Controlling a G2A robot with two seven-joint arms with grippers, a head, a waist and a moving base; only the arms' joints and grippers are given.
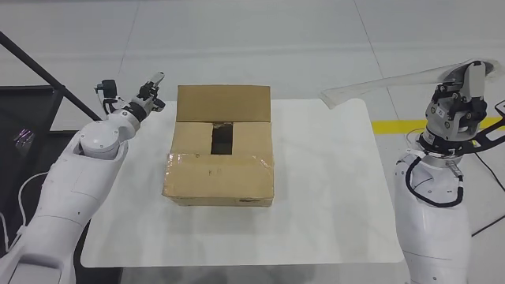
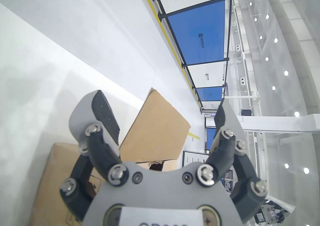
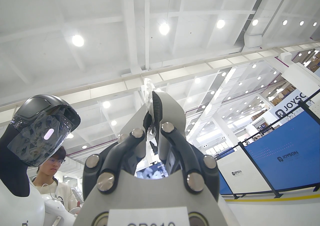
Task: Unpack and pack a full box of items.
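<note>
The table (image 1: pixel 331 205) carries one thing, the box (image 1: pixel 221 175), which stands about in the middle of it. The box is partly opened. Its far flap (image 1: pixel 223 102) is lifted and leans back, away from the robot. Under it the two side flaps are folded inward, with a dark gap (image 1: pixel 222 138) between them. The near flap seems to lie flat on top, and some shiny tape shows at its left corner. What is inside the box cannot be seen through the gap.

A long clear strip (image 1: pixel 379 87) hangs in the air over the right far corner of the table, apart from the box. It looks like the sealing tape of the box, so the seal is probably already off. The right gripper (image 1: pixel 476 69) is raised beside the table on the right and is clenched on one end of this strip; its wrist view shows the film pinched between the fingertips.

The left gripper (image 1: pixel 155 83) is at the left of the box, near the lifted flap but not touching it. Its jaws stand wide apart and it grasps nothing.

By this state, the task is at an early stage but already under way. No item lies on the table. What is left: to drop the strip, to open the other flaps, to take all items out, and then to pack them back.
</note>
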